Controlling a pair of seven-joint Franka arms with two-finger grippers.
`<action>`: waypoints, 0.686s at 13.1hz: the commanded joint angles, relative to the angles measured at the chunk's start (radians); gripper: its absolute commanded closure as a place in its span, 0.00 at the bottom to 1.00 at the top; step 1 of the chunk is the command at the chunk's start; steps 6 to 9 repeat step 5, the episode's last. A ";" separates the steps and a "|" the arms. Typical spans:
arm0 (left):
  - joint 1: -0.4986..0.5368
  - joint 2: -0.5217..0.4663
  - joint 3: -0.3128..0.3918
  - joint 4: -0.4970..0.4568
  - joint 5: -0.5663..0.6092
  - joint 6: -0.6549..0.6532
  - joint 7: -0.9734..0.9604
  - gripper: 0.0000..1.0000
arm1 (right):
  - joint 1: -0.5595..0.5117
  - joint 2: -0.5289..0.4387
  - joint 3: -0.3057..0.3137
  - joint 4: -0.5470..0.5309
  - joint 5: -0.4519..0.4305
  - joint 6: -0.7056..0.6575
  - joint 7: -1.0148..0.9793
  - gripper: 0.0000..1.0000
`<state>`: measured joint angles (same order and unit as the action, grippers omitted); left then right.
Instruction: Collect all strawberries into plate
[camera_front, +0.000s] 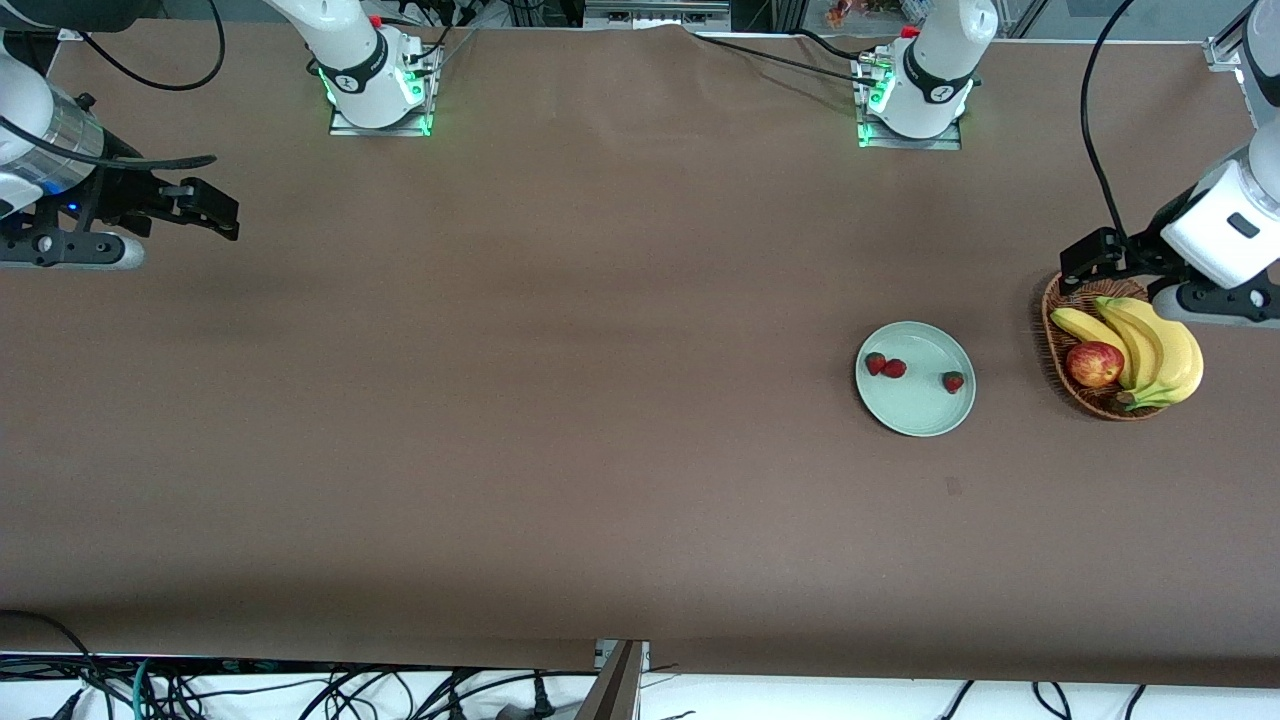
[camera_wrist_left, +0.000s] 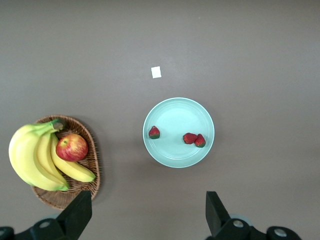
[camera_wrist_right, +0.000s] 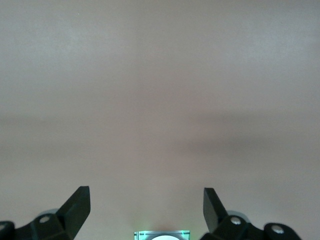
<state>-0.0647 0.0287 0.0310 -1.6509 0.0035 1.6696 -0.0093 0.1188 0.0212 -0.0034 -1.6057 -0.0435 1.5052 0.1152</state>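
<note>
1. All three strawberries lie on the plate (camera_front: 915, 405), which sits on the brown table (camera_front: 560, 420) toward the left arm's end.
2. Two strawberries touch each other: one strawberry (camera_front: 875, 363) lies close to the rim on the side toward the right arm's end, with its partner (camera_front: 895, 368) just beside it.
3. The third strawberry (camera_front: 953, 381) lies apart from the pair, near the rim on the side toward the basket.
4. A wicker basket (camera_front: 1062, 350) stands near the plate, closer to the left arm's end of the table. It holds a bunch of bananas (camera_front: 1150, 350) and an apple (camera_front: 1094, 364).
5. The left gripper (camera_front: 1085, 262) hangs over the basket's edge, its fingers (camera_wrist_left: 77, 212) spread wide and holding nothing.
6. The right gripper (camera_front: 215, 215) waits over bare table at the right arm's end, well apart from the plate, its fingers (camera_wrist_right: 77, 205) also spread and empty.
7. The left wrist view shows a small white scrap (camera_wrist_left: 156, 72) on the table near the plate.
</note>
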 joint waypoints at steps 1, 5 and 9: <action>0.002 -0.078 0.001 -0.101 -0.014 0.050 -0.031 0.00 | 0.002 0.019 -0.001 0.033 -0.013 -0.011 -0.002 0.00; 0.008 -0.075 -0.036 -0.096 -0.002 0.042 -0.037 0.00 | -0.002 0.019 -0.003 0.036 -0.013 -0.011 -0.006 0.00; 0.008 -0.075 -0.036 -0.096 -0.002 0.042 -0.037 0.00 | -0.002 0.019 -0.003 0.036 -0.013 -0.011 -0.006 0.00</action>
